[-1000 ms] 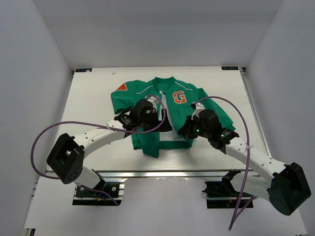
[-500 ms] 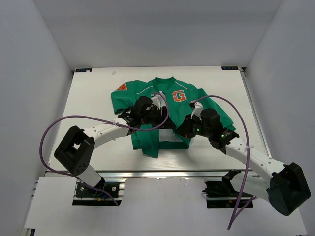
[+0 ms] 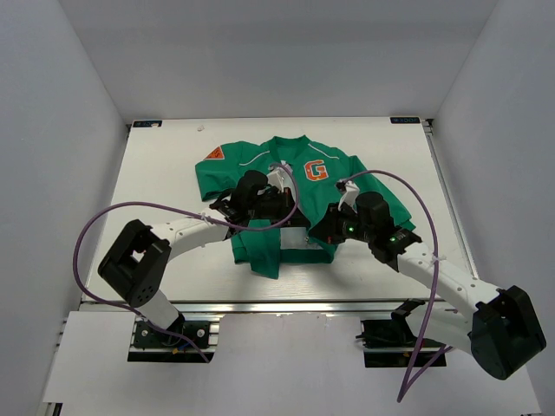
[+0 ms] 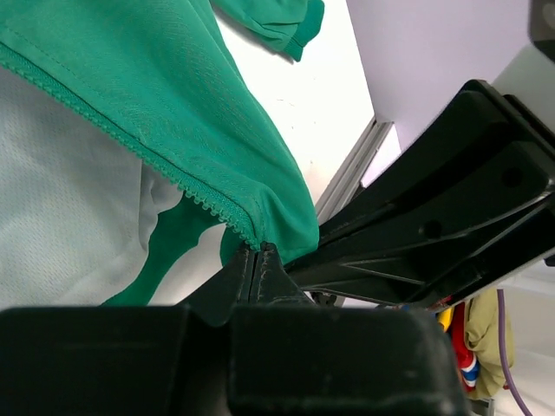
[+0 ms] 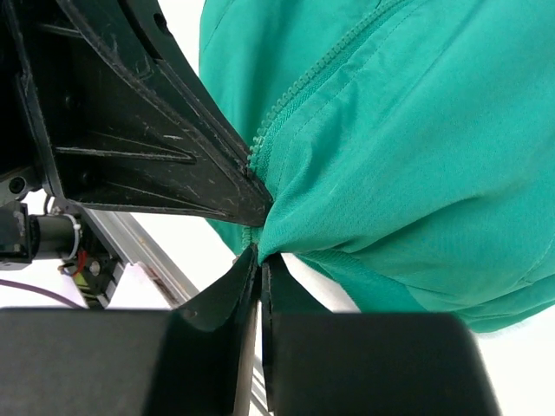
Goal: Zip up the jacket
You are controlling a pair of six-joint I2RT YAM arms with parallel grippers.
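Note:
The green jacket lies flat on the white table, front open, with the orange G patch and an orange triangle patch showing. My left gripper is over its middle. In the left wrist view it is shut on the toothed zipper edge, beside the light grey lining. My right gripper is at the lower right of the jacket front. In the right wrist view it is shut on a bunched fold of jacket beside the zipper teeth.
The two grippers are close together; each shows as a black body in the other's wrist view. Purple cables loop off both arms. An aluminium rail runs along the near table edge. Grey walls enclose the table.
My left gripper has shifted right onto the jacket's open front and closed on the zipper edge. The hem has bunched a little. The right arm has barely moved.

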